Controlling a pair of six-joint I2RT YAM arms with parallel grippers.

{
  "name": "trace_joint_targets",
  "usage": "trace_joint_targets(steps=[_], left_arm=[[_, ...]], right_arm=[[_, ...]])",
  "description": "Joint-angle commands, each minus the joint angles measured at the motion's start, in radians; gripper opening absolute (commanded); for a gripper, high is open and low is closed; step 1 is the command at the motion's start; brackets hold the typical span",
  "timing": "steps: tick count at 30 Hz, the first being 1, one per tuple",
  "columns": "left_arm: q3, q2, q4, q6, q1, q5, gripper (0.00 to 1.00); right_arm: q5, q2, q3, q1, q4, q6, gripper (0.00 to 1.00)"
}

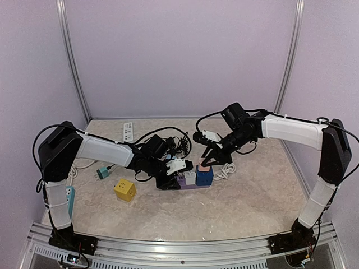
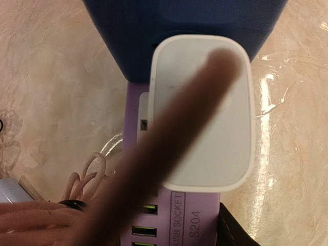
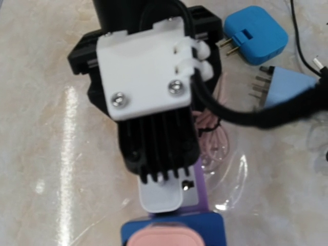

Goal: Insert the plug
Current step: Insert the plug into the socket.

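A purple power strip (image 1: 193, 185) lies mid-table, carrying a white adapter (image 1: 189, 177) and a blue block adapter (image 1: 205, 177). The pink plug (image 1: 204, 166) stands on top of the blue block, and my right gripper (image 1: 205, 162) is shut on it from above. In the right wrist view the pink plug (image 3: 164, 239) shows only at the bottom edge, over the blue block (image 3: 205, 225); the right fingers are hidden there. My left gripper (image 1: 170, 180) is shut on the strip's left end, with one black finger (image 2: 233, 230) against the purple strip (image 2: 200, 220). A blurred pink cable (image 2: 169, 148) crosses the white adapter (image 2: 215, 123).
A yellow cube socket (image 1: 124, 190) sits front left and a teal plug (image 1: 102, 172) beyond it. A white strip (image 1: 128, 131) and black cables (image 1: 171, 140) lie at the back, and a coiled pale cable (image 1: 225, 171) right of the strip. A loose blue adapter (image 3: 254, 35) and a light-blue plug (image 3: 287, 84) lie nearby.
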Motion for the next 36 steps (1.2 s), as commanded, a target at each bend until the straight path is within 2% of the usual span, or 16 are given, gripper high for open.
trace_joint_targets(steps=[1,12,22,30,36], left_arm=[[-0.014,0.053,-0.114,0.034,-0.014,0.018,0.28],[-0.006,0.054,-0.127,0.039,-0.014,0.003,0.27],[-0.009,0.051,-0.128,0.039,-0.015,-0.011,0.27],[-0.009,0.052,-0.123,0.043,-0.014,-0.018,0.26],[-0.011,0.054,-0.119,0.044,-0.014,-0.016,0.26]], right_arm=[[0.056,-0.003,-0.017,-0.001,-0.016,-0.037,0.00],[0.043,-0.037,0.003,-0.001,-0.098,-0.077,0.00],[0.058,-0.004,-0.007,-0.001,-0.094,-0.095,0.00],[0.122,0.046,-0.064,0.004,-0.095,-0.153,0.00],[0.254,0.111,-0.072,0.045,-0.127,-0.175,0.00]])
